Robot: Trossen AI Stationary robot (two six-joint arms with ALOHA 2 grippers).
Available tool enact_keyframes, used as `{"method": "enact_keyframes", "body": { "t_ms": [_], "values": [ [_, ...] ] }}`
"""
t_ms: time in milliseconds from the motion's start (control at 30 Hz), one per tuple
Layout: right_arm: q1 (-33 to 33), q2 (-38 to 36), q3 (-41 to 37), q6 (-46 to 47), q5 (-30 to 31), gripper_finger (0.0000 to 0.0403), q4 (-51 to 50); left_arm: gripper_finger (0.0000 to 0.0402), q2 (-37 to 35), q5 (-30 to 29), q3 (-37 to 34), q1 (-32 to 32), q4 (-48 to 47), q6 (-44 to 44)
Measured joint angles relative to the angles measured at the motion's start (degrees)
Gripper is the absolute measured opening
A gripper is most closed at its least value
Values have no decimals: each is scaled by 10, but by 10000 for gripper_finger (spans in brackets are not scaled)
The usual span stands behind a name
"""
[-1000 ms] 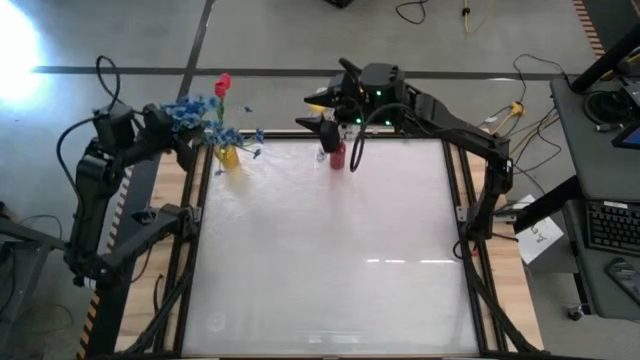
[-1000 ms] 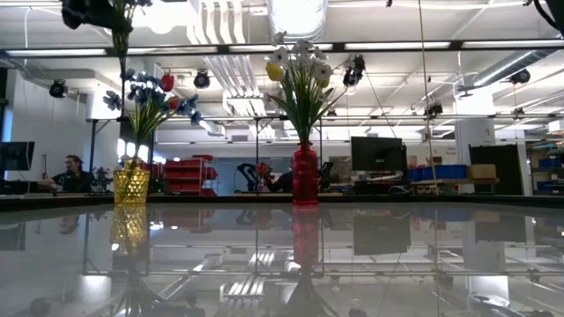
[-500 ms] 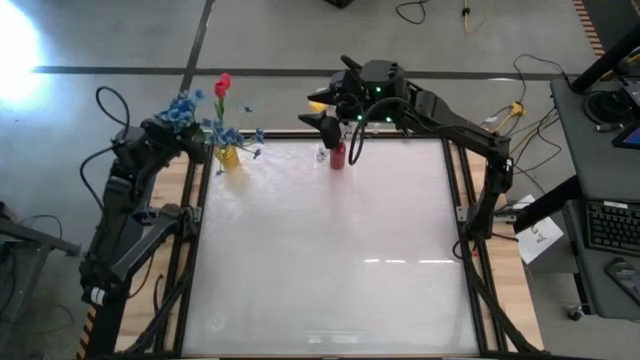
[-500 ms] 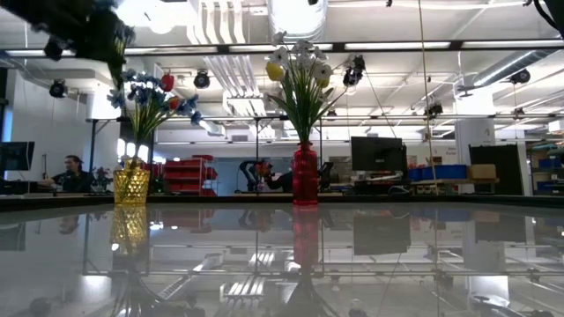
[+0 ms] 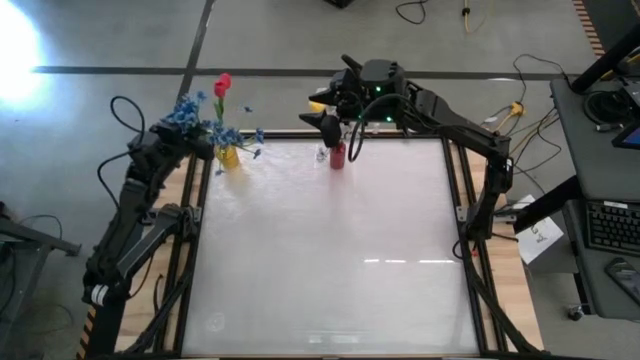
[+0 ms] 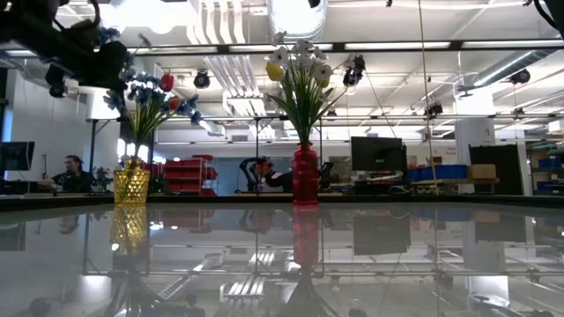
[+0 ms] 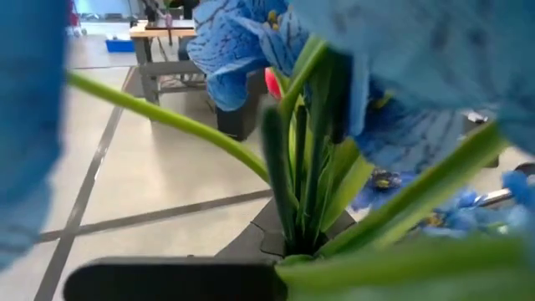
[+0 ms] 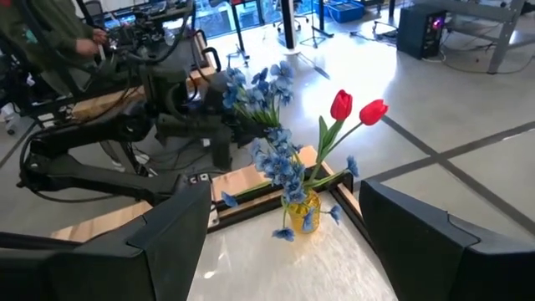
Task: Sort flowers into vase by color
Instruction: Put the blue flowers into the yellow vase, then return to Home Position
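The left gripper (image 5: pixel 182 118) holds a blue flower (image 8: pixel 251 88) beside the yellow vase (image 5: pixel 227 156) — red tulips (image 8: pixel 351 109) stand there. The right gripper (image 5: pixel 325 112) hangs wide open above the red vase (image 5: pixel 338 155) at the table's (image 5: pixel 330 260) far edge.

Two vases (image 6: pixel 131 186) (image 6: pixel 305 174); two red tulips (image 8: pixel 341 104) (image 8: pixel 373 111).

Blue clusters (image 8: pixel 280 163) and red tulip buds (image 8: pixel 356 109) stand upright in the yellow vase (image 8: pixel 302 209) at the table's far-left corner. White sprays (image 6: pixel 304 57) and a yellow tulip head (image 6: pixel 275 71) stand in the red vase (image 6: pixel 305 174).

Left claw (image 5: pixel 183 125) raised at table's far-left corner, right claw (image 8: pixel 280 242) spread wide
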Motion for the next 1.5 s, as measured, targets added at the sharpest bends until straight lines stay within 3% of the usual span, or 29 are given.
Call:
{"method": "enact_keyframes", "body": {
  "t_ms": [400,700,1033,1167,1367,1500],
  "values": [
    [0,0,0,11,0,305,0,12,37,-34,-30,0,19,-66],
    [0,0,0,14,0,330,0,134,120,-9,78,-1,-131,-64],
    [0,0,0,9,-6,343,-62,264,182,11,236,0,-444,13],
    [2,0,0,-16,-6,339,-75,295,177,17,298,0,-544,38],
    [10,-10,0,-62,-6,326,-68,302,121,118,360,-1,-602,34],
    [25,-17,-8,-94,-6,325,-54,300,47,228,354,-1,-540,-7]
  ]
}}
